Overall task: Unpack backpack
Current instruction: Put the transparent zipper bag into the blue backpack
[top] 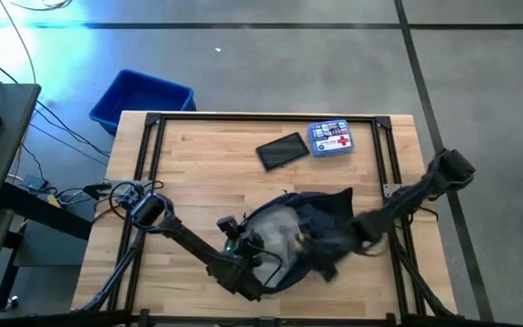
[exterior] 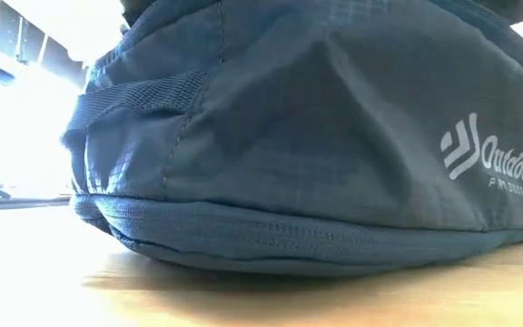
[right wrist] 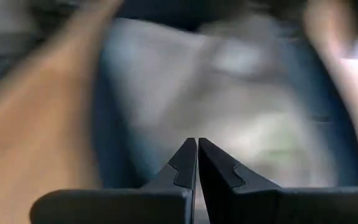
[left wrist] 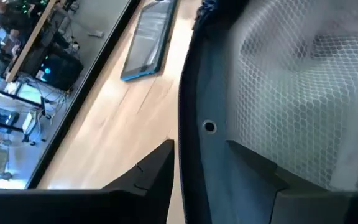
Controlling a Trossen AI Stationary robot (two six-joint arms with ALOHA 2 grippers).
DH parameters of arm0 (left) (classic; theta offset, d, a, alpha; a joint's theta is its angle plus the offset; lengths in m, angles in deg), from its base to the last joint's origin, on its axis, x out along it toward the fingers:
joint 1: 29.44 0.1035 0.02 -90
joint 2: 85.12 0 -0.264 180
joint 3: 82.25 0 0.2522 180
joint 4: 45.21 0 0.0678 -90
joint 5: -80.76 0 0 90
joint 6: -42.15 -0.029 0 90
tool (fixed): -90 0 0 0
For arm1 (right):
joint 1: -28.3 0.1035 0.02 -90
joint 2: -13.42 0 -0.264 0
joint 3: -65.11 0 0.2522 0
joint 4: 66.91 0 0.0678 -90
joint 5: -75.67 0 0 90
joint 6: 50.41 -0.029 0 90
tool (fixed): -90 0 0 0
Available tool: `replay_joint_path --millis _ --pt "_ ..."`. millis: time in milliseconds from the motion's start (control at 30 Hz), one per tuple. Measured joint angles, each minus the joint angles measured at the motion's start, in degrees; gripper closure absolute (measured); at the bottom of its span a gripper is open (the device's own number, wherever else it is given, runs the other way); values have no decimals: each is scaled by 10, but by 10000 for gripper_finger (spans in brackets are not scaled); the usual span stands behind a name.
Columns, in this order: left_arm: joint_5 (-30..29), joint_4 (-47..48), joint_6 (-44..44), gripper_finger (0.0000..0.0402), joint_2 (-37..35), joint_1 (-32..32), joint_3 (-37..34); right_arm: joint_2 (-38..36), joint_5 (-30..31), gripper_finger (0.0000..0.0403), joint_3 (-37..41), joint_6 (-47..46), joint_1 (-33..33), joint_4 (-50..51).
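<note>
The dark navy backpack (top: pixel 309 227) lies near the table's front edge, its opening spread so that the pale mesh lining (left wrist: pixel 291 81) shows. It fills the low view, white logo (exterior: pixel 488 159) on its front, and hides both grippers there. My left gripper (top: pixel 243 265) is at the backpack's near left side, open, one finger (left wrist: pixel 157 168) outside over the table and the other (left wrist: pixel 260 174) inside over the lining, the opening's rim (left wrist: pixel 194 118) between them. My right gripper (right wrist: pixel 197 142) is shut with nothing between its fingers, over the backpack's right part (top: pixel 339 236). My left gripper straddles the rim of the backpack's opening (left wrist: pixel 191 155), one finger inside and one outside, coming slanting down from the table's left. Whether the fingers touch the rim, I cannot tell. The backpack rests on the table.
A flat black case (top: pixel 282 151) and a blue and white first-aid box (top: pixel 330 139) lie toward the table's far edge. A bright blue bin (top: pixel 142 98) stands off the far left corner. Bare wood lies left of the backpack.
</note>
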Motion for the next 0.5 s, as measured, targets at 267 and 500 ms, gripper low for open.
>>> replay_joint_path --millis 267,500 --pt "137 -28 -51 282 5 26 0 40 -30 403 51 -121 93 37" --pt "213 -34 -5 282 5 -9 0 56 171 403 140 -51 23 -26"
